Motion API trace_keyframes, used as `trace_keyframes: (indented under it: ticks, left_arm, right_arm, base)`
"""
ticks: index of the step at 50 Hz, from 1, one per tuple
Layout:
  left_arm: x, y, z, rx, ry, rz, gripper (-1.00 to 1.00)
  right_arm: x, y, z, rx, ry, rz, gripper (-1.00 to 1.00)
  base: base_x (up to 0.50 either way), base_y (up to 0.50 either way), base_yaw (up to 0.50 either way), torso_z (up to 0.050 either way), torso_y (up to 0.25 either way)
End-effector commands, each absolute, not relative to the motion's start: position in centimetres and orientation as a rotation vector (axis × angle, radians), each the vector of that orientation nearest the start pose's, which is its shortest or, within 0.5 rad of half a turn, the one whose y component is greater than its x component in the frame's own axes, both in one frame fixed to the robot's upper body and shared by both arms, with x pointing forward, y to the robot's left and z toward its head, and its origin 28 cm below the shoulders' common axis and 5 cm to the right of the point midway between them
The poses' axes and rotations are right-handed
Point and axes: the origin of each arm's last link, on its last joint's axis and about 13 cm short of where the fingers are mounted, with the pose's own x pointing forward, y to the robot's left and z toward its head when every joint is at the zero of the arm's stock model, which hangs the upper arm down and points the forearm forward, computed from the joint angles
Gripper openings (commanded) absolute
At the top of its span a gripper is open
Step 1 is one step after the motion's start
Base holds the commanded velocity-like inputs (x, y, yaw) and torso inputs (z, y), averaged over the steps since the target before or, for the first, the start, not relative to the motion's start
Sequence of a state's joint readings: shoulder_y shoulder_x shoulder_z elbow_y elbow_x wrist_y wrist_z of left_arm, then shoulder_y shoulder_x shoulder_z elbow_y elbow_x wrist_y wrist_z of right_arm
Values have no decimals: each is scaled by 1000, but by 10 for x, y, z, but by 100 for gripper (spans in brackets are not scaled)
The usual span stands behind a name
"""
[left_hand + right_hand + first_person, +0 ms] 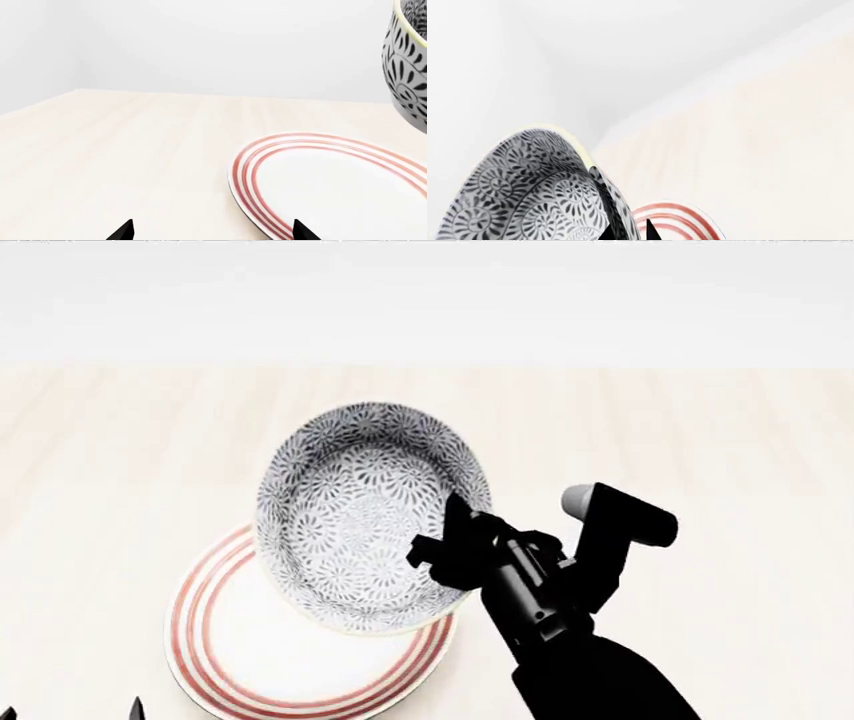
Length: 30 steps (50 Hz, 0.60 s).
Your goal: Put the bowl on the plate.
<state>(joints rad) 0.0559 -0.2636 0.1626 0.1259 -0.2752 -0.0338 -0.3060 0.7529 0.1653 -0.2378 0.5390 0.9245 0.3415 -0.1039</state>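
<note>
At the near left edge of the head view, only the two dark tips of the left pincer (74, 710) show, spread apart and holding nothing. Just beyond lies the red-ringed plate (227, 640) on the pale wooden surface (721, 440), its far part hidden by the floral bowl (354, 515). The right pincer (447, 540) pinches the bowl's right rim, holding it tilted above the plate.

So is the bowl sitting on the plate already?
No, the bowl hangs in the air above the plate, held at its rim by the right gripper.
</note>
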Motion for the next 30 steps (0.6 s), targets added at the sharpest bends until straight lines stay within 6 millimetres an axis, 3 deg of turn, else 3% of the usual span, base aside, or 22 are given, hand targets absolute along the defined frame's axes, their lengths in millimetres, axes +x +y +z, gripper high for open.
trace_keyframes:
  ticks: [1,12,22,30]
  left_arm:
    - [195,227,24,-20,8,105,100]
    - [196,227,25,-30,10,103,100]
    - [194,226,25,-41,11,99,100]
    - [192,226,25,-52,11,100,100]
  right_arm:
    - [372,-80,120,713,244,406,-100]
    - [391,-70,133,655,326,394,-100]
    - [405,-66,127,612,392,333,-100]
    - [401,-63,117,628,452,312,-100]
  base:
    - [0,0,0,0,0]
    - [0,0,0,0,0]
    - [0,0,0,0,0]
    - [0,0,0,0,0]
